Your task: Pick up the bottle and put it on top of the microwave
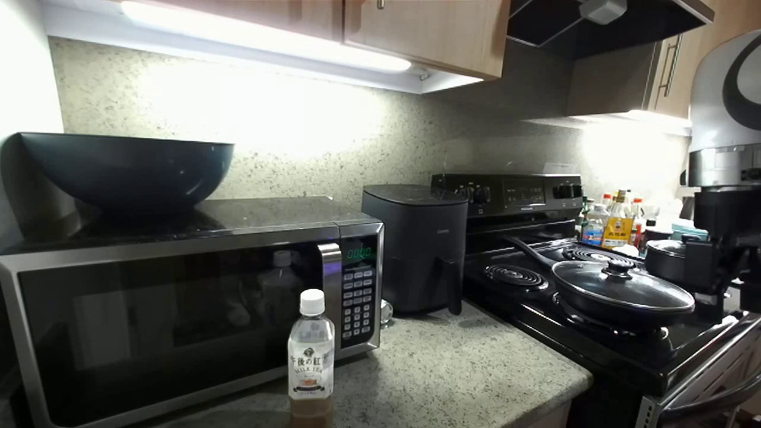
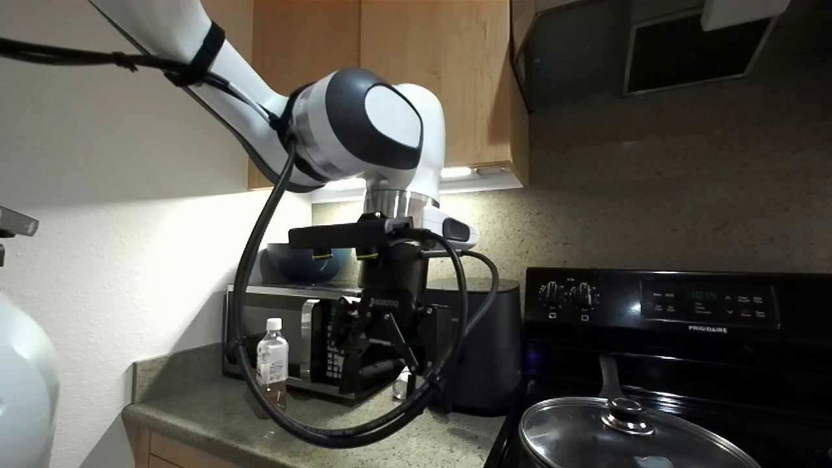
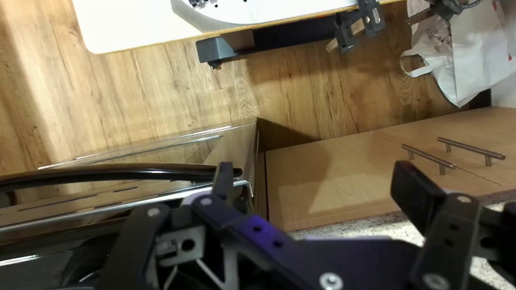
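The bottle (image 1: 312,362), clear with a white cap, white label and brown liquid at the bottom, stands upright on the counter in front of the microwave (image 1: 178,321). Both also show in an exterior view, the bottle (image 2: 272,364) left of the arm and the microwave (image 2: 296,318) behind it. My gripper (image 2: 387,383) points down, apart from the bottle and to its right there. It is cut off by the right edge in an exterior view (image 1: 713,279). In the wrist view my gripper (image 3: 319,185) has its fingers wide apart with nothing between them. Bottle and microwave are out of the wrist view.
A large dark bowl (image 1: 128,172) sits on the left part of the microwave top. A black air fryer (image 1: 410,249) stands right of the microwave. The stove holds a lidded pan (image 1: 621,291). Wall cabinets (image 1: 428,35) hang above. A cable (image 2: 364,434) loops beside the gripper.
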`<control>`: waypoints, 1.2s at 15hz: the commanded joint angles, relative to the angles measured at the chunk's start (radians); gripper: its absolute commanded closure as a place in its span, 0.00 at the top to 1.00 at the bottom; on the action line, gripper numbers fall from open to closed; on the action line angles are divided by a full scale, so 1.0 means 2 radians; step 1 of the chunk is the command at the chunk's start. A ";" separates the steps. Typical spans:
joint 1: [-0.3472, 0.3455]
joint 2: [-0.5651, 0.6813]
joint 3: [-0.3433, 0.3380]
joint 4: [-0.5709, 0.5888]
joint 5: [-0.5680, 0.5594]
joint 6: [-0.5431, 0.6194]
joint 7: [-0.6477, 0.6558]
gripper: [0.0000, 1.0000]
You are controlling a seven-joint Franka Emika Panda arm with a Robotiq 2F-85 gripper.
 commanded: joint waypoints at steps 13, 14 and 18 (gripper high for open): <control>0.131 0.092 0.095 0.043 0.003 0.006 -0.005 1.00; 0.134 0.097 0.097 0.042 0.007 0.016 -0.006 1.00; 0.165 0.146 0.101 0.060 0.062 0.125 -0.015 1.00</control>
